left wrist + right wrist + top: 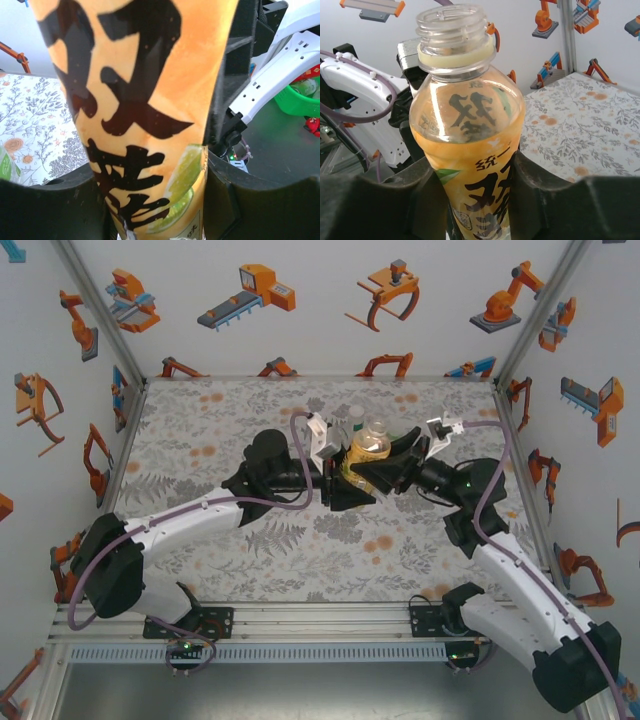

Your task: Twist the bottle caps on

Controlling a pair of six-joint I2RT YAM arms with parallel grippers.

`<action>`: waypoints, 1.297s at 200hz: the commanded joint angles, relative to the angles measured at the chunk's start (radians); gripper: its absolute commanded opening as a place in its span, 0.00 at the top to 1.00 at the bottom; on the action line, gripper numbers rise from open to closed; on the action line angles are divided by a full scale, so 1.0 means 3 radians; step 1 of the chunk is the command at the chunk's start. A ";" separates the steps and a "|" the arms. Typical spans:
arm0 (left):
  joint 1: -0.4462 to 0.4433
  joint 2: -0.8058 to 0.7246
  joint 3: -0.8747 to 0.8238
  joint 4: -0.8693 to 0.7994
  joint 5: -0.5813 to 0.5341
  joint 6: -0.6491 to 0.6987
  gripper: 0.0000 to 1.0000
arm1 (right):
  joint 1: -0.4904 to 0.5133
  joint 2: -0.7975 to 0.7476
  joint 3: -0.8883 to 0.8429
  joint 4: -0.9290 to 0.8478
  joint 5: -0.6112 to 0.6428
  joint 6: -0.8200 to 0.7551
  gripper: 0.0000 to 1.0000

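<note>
Near edge: aluminium rail (320,623) with both bases bolted to it. Left arm (190,515) comes up from the left corner, right arm (520,575) from the right. They meet over the middle of the floral table (200,430). A purple cable (290,502) loops along the left arm.

Middle: tall bottle (372,445), upright between the two grippers. No drink to be seen, orange label with big black characters. Cannot tell whether its base rests on the table.
- Left gripper (155,215) is clenched on the lower part of the label, one dark finger (50,210) on each side. The label crowds its camera.
- Right gripper (477,200) comes in from the opposite side, higher up. Its fingers (565,205) press the body below the shoulder, so it grasps the tall bottle too.
- Bottle mouth (452,20) is uncapped: threads bare, pale ring beneath them.

To the side: in each wrist view the other arm's white casing stands beside the tall bottle and leaves the table on the other side in view.

Around:
- A green-labelled thing (5,167) is cut off at the left margin of the left wrist view; cannot tell what it is.
- A pale slim shape (355,416) stands just behind the tall bottle, too small to identify.
- A green basket (300,102) sits off the table.

Far: white walls (320,330) printed with orange robot drawings.
</note>
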 commanded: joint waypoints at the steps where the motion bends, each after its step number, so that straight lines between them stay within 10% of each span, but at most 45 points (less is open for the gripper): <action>1: -0.0033 -0.0082 0.0042 -0.0020 -0.0051 0.0094 0.49 | 0.0024 -0.0129 0.0094 -0.0016 -0.0007 -0.0084 0.67; 48: -0.0028 -0.0392 -0.0121 -0.0604 -0.0498 0.0471 0.26 | 0.0019 -0.0468 0.0277 -0.1223 0.0396 -0.0824 0.67; 135: -0.0023 -0.0304 -0.0266 -0.1236 -0.0617 0.1107 0.21 | 0.0019 -0.0817 0.0880 -0.2738 0.1907 -0.1805 0.68; 259: -0.0602 0.2143 0.0403 0.0984 -0.0029 0.1109 0.24 | 0.0021 -0.0773 0.1392 -0.3193 0.2190 -0.1969 0.71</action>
